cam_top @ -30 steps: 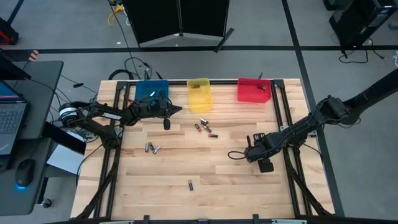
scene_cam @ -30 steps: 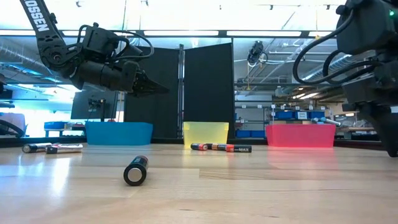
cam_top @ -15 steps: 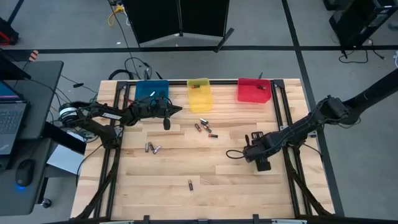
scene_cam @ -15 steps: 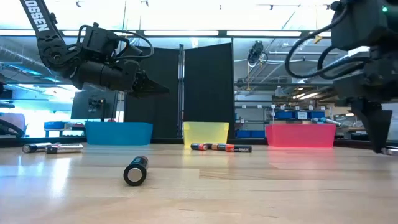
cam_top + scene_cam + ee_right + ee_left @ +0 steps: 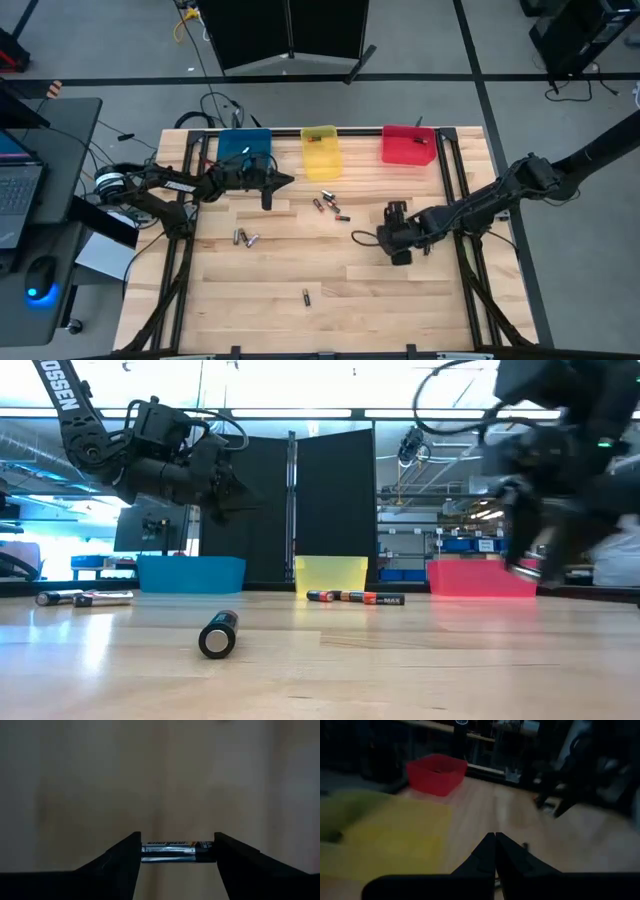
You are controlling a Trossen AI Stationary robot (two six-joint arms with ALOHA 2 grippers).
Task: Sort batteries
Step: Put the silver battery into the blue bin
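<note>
Item: right gripper (image 5: 176, 851), working over the right-centre of the desk (image 5: 330, 320), its two dark fingers clamped end to end on one battery (image 5: 177, 851), a slim silver-and-black cell with a reddish band, being carried crosswise between the tips. Item: left gripper (image 5: 495, 851), fingers pressed together with nothing between them, hanging above the desk at about ten o'clock from centre, just in front of the blue bin (image 5: 243, 142). Item: remaining batteries, lying loose on the wood: a cluster of four or five at about twelve o'clock from centre, below the yellow bin (image 5: 320, 148); a pair (image 5: 244, 238) at nine o'clock; a single one (image 5: 306, 295) at six o'clock. Item: red bin (image 5: 407, 146), standing at one o'clock along the far edge, beside the yellow. Handling note: the cell is being held by its flat ends only, so the grip is likely slippery; keeping the fingers level and moving smoothly would be guarding against it rolling out, and releasing low inside the matching bin would be preventing a bounce. Materials: batteries are smooth, hard metal cylinders with glossy printed wrap, apt to roll; the bins are thin coloured plastic, rectangular, open-topped; the desk is planked pale wood, lightly glossy, framed by dark rails.
</note>
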